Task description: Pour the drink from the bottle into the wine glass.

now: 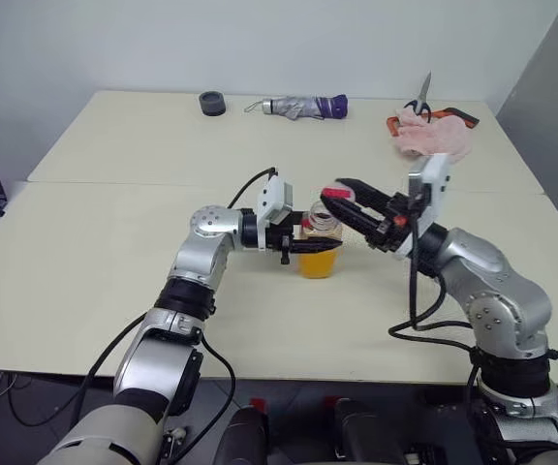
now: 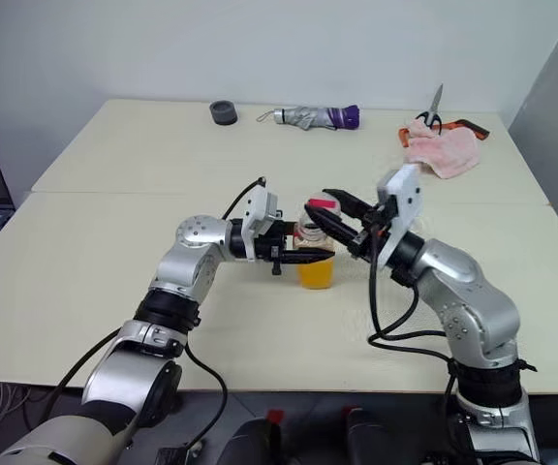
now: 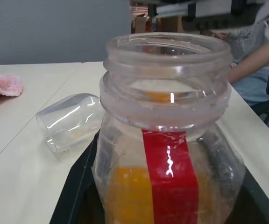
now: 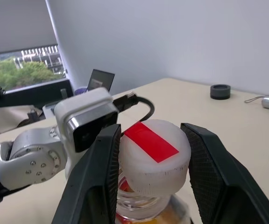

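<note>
while left gripper (image 1: pixel 298 247) clamps bottle (image 1: pixel 318 247), right gripper (image 4: pixel 148 154) grips cap (image 4: pixel 154 154)

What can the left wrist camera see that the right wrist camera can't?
Left wrist camera's extras: the bottle with its neck open and no cap on, its red label strip, a clear glass lying on its side on the table, a pink cloth, and a seated person behind. Right wrist camera's extras: the right claw pinching the white cap with a red stripe just above the neck, a laptop and a black ring. Both share the bottle, the orange drink and the table.
</note>
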